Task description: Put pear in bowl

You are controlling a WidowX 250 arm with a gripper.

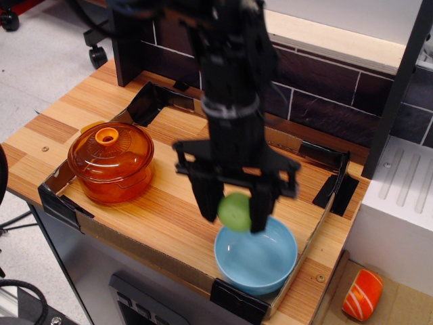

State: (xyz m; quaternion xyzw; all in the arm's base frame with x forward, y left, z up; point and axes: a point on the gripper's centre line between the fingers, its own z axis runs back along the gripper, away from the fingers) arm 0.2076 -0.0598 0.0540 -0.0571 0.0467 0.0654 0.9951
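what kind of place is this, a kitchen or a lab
Probably a lab's mock kitchen: a wooden counter with a taped cardboard border, a dark tiled backsplash, and an office-chair caster on the floor behind.

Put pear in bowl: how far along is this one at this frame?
Pickup looks done: the gripper is shut on the pear, holding it in the air. In hand: the carry, with the pear at the far-left rim of the bowl. Left: centre it, release. The bowl holds nothing yet.

wood-grain tabletop (81, 115) | dark tiled back wall (318, 84) with pale ledge (325, 37) on top | grey floor (40, 54), chair caster (98, 54) | white unit (402, 203) at right
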